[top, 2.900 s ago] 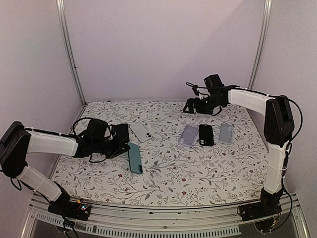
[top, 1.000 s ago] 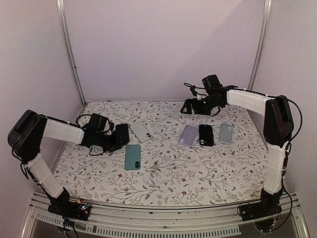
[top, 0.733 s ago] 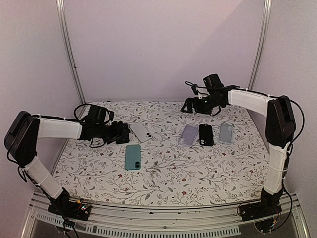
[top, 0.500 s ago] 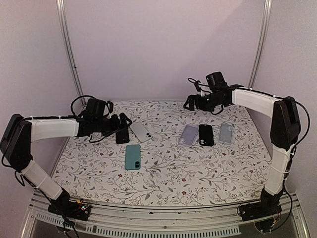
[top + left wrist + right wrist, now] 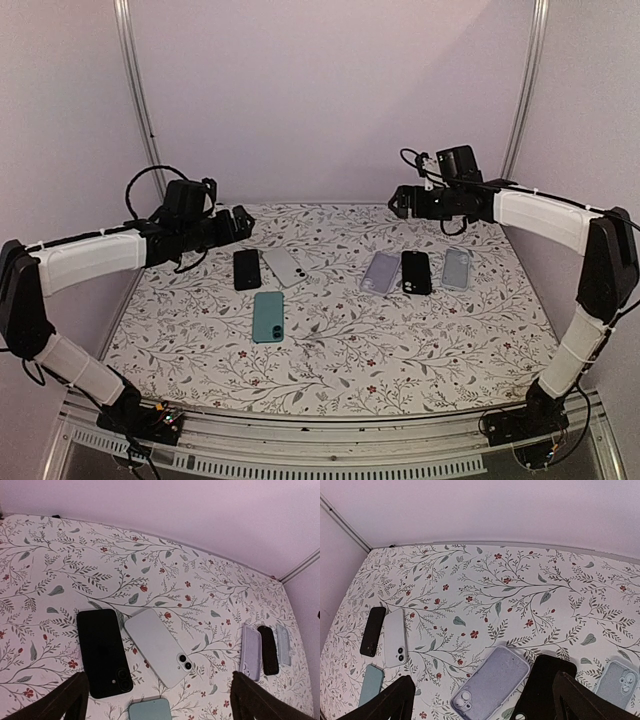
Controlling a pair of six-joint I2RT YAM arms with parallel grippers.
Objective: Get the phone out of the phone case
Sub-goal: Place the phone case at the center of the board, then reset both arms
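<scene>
Currently, three empty phone cases are lying side by side at the centre right of the overhead view: a lilac case (image 5: 492, 680), a black case (image 5: 545, 680) and a pale blue case (image 5: 620, 677). All are lying flat with the open side up on the flower-patterned table (image 5: 330, 350). No shell is actually holding a phone, and the lilac one appears empty too.

Handling, as a judgement: the phone is likely behaving as a stiff, dense, smooth slab, slippery on its glass faces and breakable if dropped. The shell is probably acting as a soft, flexible skin that can grip a phone's edges. The long side edges are offering the best hold.

At the centre left, a black phone (image 5: 102, 650), a white phone (image 5: 159, 647) and a teal phone (image 5: 150, 710) are lying near one another and well apart from the empty cases.

The left gripper (image 5: 240, 222) is hovering above the table at the left of the overhead view, its arm reaching out nearly level. Its fingers are standing spread wide and pinching nothing. The right gripper (image 5: 398, 202) is hovering toward the upper right, beyond the cases, likewise spread and empty.
</scene>
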